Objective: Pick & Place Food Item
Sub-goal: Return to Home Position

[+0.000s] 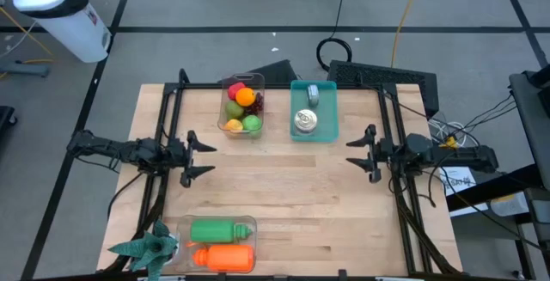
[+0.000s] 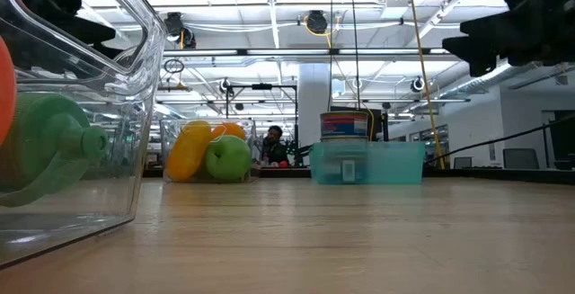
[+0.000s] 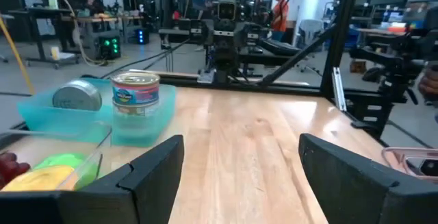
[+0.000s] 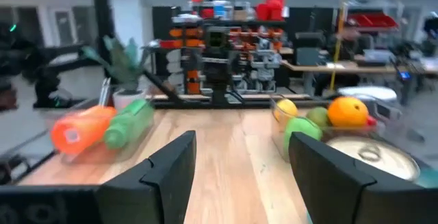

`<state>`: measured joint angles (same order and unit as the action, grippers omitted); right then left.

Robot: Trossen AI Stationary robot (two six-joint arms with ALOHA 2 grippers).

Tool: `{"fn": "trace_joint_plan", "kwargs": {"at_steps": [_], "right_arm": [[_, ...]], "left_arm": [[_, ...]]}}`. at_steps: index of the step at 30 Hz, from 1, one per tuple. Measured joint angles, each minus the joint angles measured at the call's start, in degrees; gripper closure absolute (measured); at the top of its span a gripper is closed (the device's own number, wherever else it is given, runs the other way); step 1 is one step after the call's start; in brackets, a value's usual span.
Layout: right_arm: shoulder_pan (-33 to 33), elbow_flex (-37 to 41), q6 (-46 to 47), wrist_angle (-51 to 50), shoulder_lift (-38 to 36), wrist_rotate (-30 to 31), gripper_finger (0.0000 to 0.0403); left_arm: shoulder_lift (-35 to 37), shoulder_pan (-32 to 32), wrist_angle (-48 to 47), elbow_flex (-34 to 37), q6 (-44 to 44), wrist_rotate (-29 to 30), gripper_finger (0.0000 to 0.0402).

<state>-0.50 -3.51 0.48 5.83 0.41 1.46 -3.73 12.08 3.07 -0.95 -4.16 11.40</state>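
Observation:
A clear bin (image 1: 241, 105) at the far middle of the table holds fruit: an orange (image 1: 246, 97), a green apple (image 1: 251, 124) and a yellow piece (image 1: 233, 126). Beside it on the right, a teal bin (image 1: 330, 109) holds two cans (image 1: 305, 122). My left gripper (image 1: 211, 158) hovers open at the table's left, level and pointing right, with nothing between its fingers (image 3: 157, 166). My right gripper (image 1: 351, 151) hovers open at the table's right, pointing left, also with nothing between its fingers (image 4: 171, 162). Both are apart from the bins.
A second clear bin (image 1: 222, 245) at the near edge holds a green bottle (image 1: 210, 229) and an orange bottle (image 1: 225, 258). A green leafy toy (image 1: 146, 247) lies to its left. Bare wood lies between the grippers. Black frame rails (image 1: 163, 118) run along both sides.

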Motion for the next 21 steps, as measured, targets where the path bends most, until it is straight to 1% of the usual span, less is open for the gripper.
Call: {"fn": "trace_joint_plan", "kwargs": {"at_steps": [2, 5, 8, 11, 14, 17, 21], "right_arm": [[-1.4, 0.1, -2.6, -0.5, 0.0, 0.4, 0.0183], [-2.3, 0.9, -3.8, -0.5, 0.0, 1.9, 0.0183], [-2.3, 2.4, -3.7, 2.8, 0.1, 1.7, 0.0183], [-2.3, 2.6, -3.3, 4.7, 0.0, 1.5, 0.0183], [-2.3, 2.6, -1.3, 3.9, 0.0, 0.9, 0.0183], [-2.3, 2.6, -1.4, 2.9, 0.0, -1.5, 0.0183], [-2.3, 2.6, -5.8, 0.2, 0.0, -1.5, 0.0183]], "left_arm": [[0.0, 0.0, -0.3, 0.0, -1.0, 0.2, 0.0107], [0.0, 0.0, -0.1, 0.0, -0.1, 1.4, 0.0107], [0.0, 0.0, 0.0, 0.0, 2.1, 1.9, 0.0107], [0.0, 0.0, -0.2, 0.0, 1.9, 1.9, 0.0107], [0.0, 0.0, -0.2, 0.0, 0.5, 1.9, 0.0107], [0.0, 0.0, -0.2, 0.0, 0.5, 1.9, 0.0107], [0.0, 0.0, 0.0, 0.0, 3.7, 2.0, 0.0107]]}}
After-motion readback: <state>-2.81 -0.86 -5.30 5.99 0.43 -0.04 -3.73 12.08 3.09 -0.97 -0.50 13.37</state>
